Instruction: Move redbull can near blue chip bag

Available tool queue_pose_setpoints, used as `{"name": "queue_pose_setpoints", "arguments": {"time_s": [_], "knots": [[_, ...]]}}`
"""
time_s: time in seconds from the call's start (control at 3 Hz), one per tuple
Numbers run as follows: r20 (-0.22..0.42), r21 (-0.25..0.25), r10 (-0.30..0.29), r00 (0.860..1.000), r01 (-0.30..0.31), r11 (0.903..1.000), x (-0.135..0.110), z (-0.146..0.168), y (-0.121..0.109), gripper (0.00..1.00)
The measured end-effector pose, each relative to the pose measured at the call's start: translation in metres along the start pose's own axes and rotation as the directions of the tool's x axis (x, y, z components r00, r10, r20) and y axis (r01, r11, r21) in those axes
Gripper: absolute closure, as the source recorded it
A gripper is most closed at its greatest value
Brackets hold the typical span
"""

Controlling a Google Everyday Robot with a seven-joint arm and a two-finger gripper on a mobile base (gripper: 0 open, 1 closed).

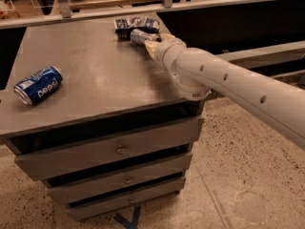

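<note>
The redbull can, slim and silver, lies at the far right of the grey cabinet top. It rests right against the blue chip bag, a crumpled dark blue bag with white markings at the back edge. My gripper reaches in from the right on a long white arm and is opening at the near end of the can. The can's far end sticks out toward the bag.
A blue Pepsi can lies on its side near the cabinet's front left corner. The cabinet has three drawers below. A rail runs behind it. Speckled floor lies to the right.
</note>
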State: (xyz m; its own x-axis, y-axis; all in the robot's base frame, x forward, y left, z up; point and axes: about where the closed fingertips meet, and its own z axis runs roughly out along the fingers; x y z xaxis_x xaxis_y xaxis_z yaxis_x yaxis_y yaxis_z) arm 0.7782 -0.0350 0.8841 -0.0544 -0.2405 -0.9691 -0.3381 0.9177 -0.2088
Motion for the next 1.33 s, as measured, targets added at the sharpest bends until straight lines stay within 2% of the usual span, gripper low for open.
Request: {"name": "queue_pose_setpoints", "arguments": {"time_s": [0.67,1.0,1.33], "knots": [[0.000,-0.021,0.015,1.000,-0.015,0.9997,0.0031,0.0057,0.0028,0.13],[-0.006,-0.029,0.016,1.000,-0.016,0.9994,0.0051,0.0051,0.0050,0.00],[-0.002,-0.040,0.017,1.000,-0.017,0.9990,0.0047,0.0048,0.0069,0.00]]}}
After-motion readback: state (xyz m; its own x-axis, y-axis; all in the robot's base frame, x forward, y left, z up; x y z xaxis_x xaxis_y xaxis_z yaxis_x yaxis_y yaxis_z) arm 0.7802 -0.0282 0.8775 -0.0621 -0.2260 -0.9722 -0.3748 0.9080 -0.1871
